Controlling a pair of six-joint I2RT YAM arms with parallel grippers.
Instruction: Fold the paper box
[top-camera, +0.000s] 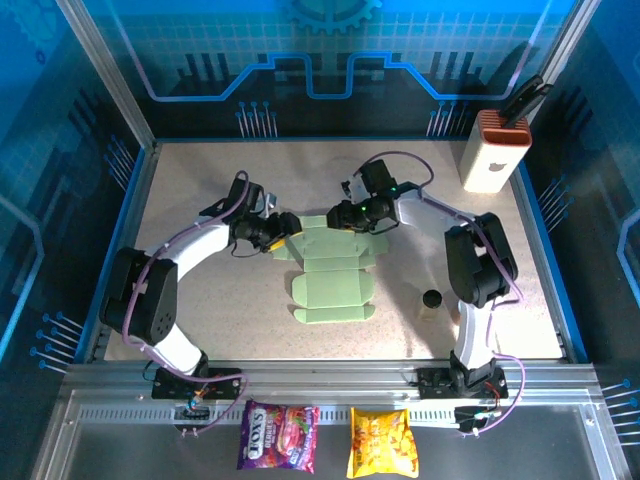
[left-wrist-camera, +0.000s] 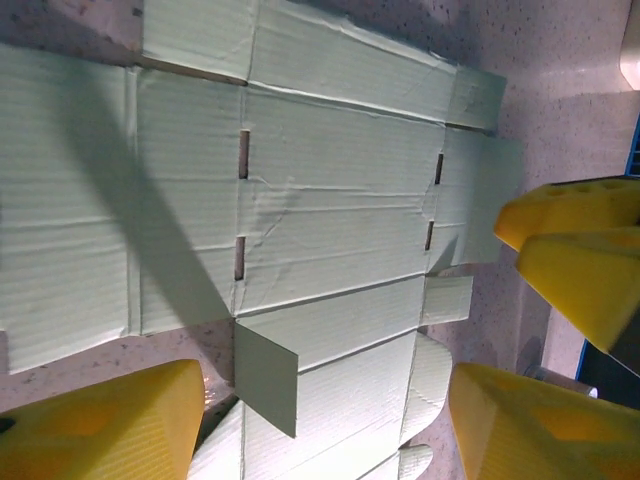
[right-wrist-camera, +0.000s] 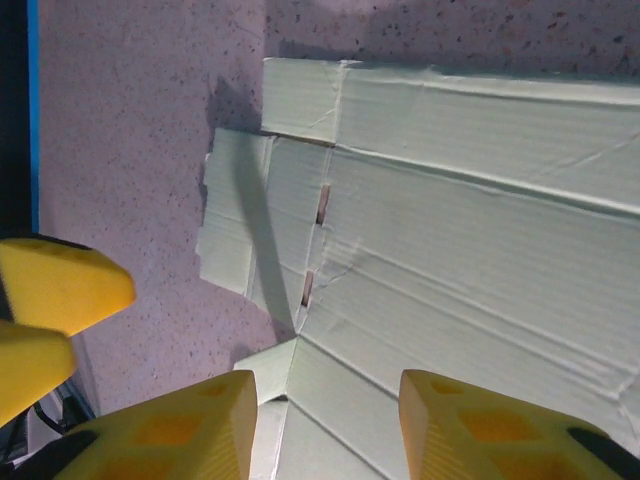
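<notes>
While the paper box (top-camera: 330, 285) lies mostly flat — left claw (left-wrist-camera: 327, 390) released | right claw (right-wrist-camera: 330, 392) released

Robot lab cell — aluminium frame (top-camera: 330, 377), blue printed panels (top-camera: 330, 45), speckled table (top-camera: 200, 190)

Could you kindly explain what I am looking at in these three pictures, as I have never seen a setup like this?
Two robot arms are bolted at the near edge of the table. The wide picture looks down from above; the close-ups come from wrist cameras, yellow fingers showing. The paper box, a flat unfolded green sheet, lies beneath the left gripper and right gripper. Both are open, holding nothing. A white block stands far right.
</notes>
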